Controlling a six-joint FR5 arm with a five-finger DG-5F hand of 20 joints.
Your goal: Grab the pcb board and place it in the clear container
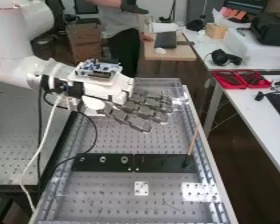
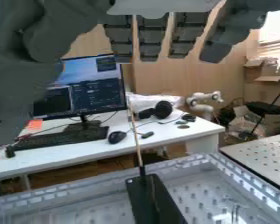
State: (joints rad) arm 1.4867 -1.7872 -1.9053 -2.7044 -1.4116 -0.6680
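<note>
Above the far half of the perforated bench, the hand [image 1: 145, 111] stands open in the high view, its fingers straight and slightly spread, with nothing in its grasp. Dark fingers of the hand [image 2: 152, 37] hang straight in the wrist view. On the near part of the bench lie a small white plate with holes [image 1: 142, 188] and a wider pale plate [image 1: 200, 192]; I cannot tell whether either is the pcb board. A see-through rim [image 1: 157, 85] edges the bench's far end; whether it belongs to the clear container is unclear.
A black bar [image 1: 104, 161] crosses the bench, with a thin wooden stick [image 1: 192, 141] rising at its right end. A blue circuit board [image 1: 97, 68] rides on the arm's wrist. Right of the bench, a white table [image 1: 240, 107] carries red trays [image 1: 240, 80] and headphones [image 1: 225, 58].
</note>
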